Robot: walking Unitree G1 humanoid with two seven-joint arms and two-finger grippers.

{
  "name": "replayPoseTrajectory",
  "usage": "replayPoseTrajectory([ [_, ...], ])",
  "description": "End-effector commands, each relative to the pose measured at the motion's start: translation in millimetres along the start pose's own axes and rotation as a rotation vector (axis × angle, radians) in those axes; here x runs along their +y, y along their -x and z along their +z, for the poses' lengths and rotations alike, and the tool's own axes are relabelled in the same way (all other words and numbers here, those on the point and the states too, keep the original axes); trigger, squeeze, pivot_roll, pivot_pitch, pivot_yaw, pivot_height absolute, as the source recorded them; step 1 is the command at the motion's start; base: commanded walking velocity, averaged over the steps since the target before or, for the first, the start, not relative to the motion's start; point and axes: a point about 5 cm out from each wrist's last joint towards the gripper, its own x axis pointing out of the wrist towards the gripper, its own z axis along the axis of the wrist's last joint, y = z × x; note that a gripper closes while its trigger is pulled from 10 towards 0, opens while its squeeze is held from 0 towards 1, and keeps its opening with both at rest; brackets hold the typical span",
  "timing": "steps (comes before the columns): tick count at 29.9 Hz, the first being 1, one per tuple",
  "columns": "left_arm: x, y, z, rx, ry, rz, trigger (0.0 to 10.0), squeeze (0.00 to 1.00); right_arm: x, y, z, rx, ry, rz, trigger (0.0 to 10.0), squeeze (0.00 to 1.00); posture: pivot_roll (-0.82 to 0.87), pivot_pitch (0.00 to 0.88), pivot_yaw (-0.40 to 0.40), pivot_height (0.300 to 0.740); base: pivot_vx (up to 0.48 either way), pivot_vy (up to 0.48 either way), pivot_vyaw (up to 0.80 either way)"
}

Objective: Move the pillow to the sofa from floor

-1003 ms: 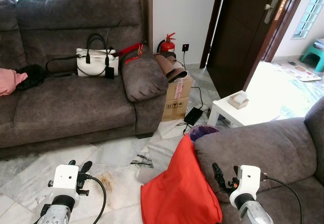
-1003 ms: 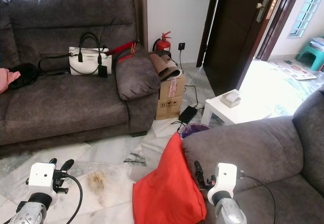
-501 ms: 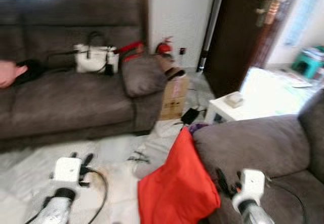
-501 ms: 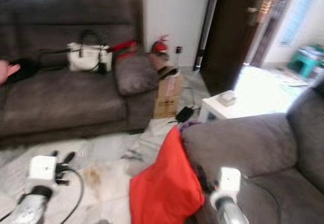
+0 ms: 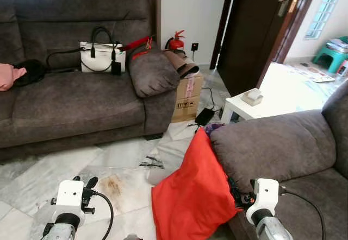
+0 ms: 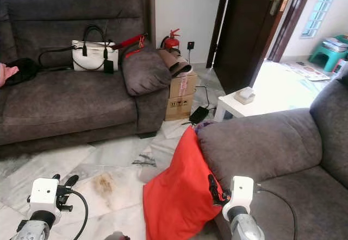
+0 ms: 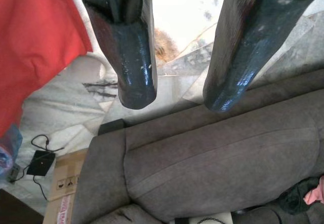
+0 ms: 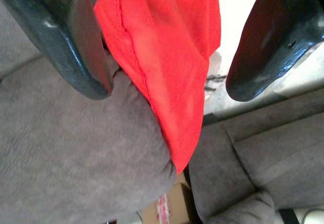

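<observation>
Your pillow is not yet picked up, and the lift onto the sofa remains.

The red pillow (image 5: 193, 196) stands on the floor (image 5: 114, 164), leaning against the arm of the near sofa (image 5: 272, 147) on your right. Your right gripper (image 8: 167, 89) sits at the pillow's edge where it meets the sofa arm, fingers (image 8: 76, 46) spread wide with the red cloth between them, closed on nothing yet. Your left gripper (image 7: 177, 95) hangs over the marble floor, fingers apart and empty. You still need to close on the pillow, raise it, and set it on a seat; the far sofa (image 5: 76, 99) already carries a handbag (image 5: 100, 55).
</observation>
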Motion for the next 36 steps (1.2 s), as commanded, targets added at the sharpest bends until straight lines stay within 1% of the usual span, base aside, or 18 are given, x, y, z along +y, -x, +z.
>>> replayPoseTrajectory([
  [1, 0.7, -1.7, 2.1, -0.005, 0.012, 0.006, 10.0, 0.0, -0.5, -2.9, 4.4, -0.002, 0.008, -0.003, 10.0, 0.0, 0.09, 0.0, -0.036, 0.646, 0.0, 0.0, 0.0],
  [4, 0.6, -1.9, 1.9, -0.004, 0.011, 0.004, 10.0, 0.0, 0.8, -2.4, 6.7, -0.036, -0.004, 0.008, 10.0, 0.0, 0.09, 0.0, -0.036, 0.641, 0.0, 0.0, 0.0],
  [12, 0.7, -1.3, 1.5, -0.002, 0.009, 0.003, 10.0, 0.0, 1.1, -1.9, 3.4, -0.016, 0.001, -0.004, 10.0, 0.0, 0.1, 0.0, -0.037, 0.641, 0.0, 0.0, 0.0],
  [16, 1.4, -1.0, 1.2, 0.0, 0.008, 0.004, 10.0, 0.0, 1.6, -2.4, -0.2, 0.021, 0.009, -0.009, 10.0, 0.0, 0.1, 0.0, -0.036, 0.641, 0.0, 0.0, 0.0],
  [18, 1.6, -1.0, 1.3, 0.0, 0.006, 0.004, 10.0, 0.0, 2.0, -2.5, 2.1, -0.003, -0.002, -0.005, 10.0, 0.0, 0.1, 0.0, -0.035, 0.636, 0.0, 0.0, 0.0],
  [22, 1.7, -0.9, 1.2, 0.0, 0.006, 0.004, 10.0, 0.0, 2.0, -2.3, 2.9, -0.015, -0.012, -0.008, 10.0, 0.0, 0.1, 0.0, -0.034, 0.636, 0.0, 0.0, 0.0],
  [32, 1.8, -0.8, 0.5, 0.005, 0.006, 0.004, 10.0, 0.0, 2.2, -2.1, 0.2, 0.008, 0.005, -0.012, 10.0, 0.0, 0.1, 0.0, -0.034, 0.636, 0.0, 0.0, 0.0],
  [36, 2.1, -0.8, 0.2, 0.006, 0.006, 0.006, 10.0, 0.0, 2.9, -2.5, -1.2, 0.023, 0.003, -0.011, 10.0, 0.0, 0.1, 0.0, -0.033, 0.626, 0.0, 0.0, 0.0],
])
